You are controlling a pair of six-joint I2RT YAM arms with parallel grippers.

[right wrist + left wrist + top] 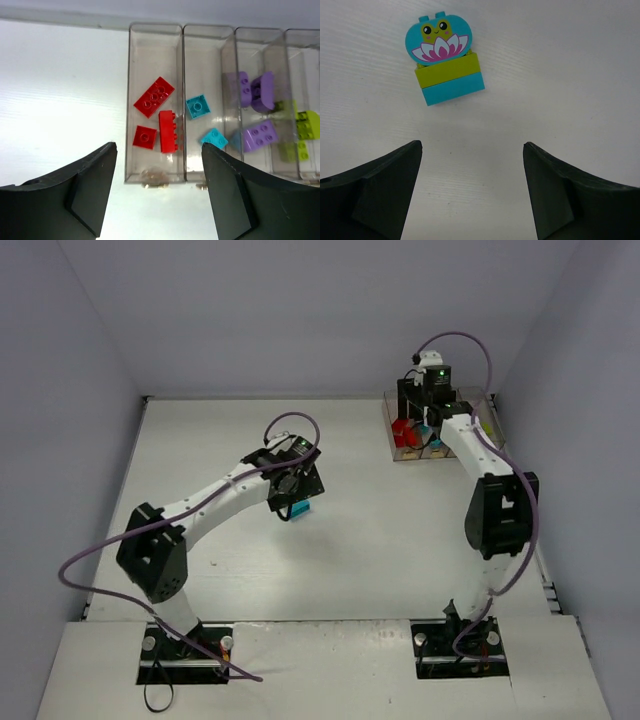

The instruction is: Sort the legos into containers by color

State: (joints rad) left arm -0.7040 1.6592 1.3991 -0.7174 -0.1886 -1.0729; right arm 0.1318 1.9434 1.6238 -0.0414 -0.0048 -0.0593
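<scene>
A stacked lego (447, 60) lies flat on the white table: a teal rounded top with a frog on a lotus, a lime green brick, then a teal brick. It also shows in the top view (301, 508). My left gripper (471, 150) is open just short of it, with nothing between its fingers. My right gripper (159, 147) hangs open and empty over the near end of the containers (181, 100). In them lie three red bricks (154, 97), two teal bricks (198, 106), purple bricks (260, 134) and lime bricks (306, 125), each colour in its own bin.
The containers (412, 452) stand at the back right, next to the right wall. White walls close in the table on the left, back and right. The left arm (220, 495) reaches across the middle of the table.
</scene>
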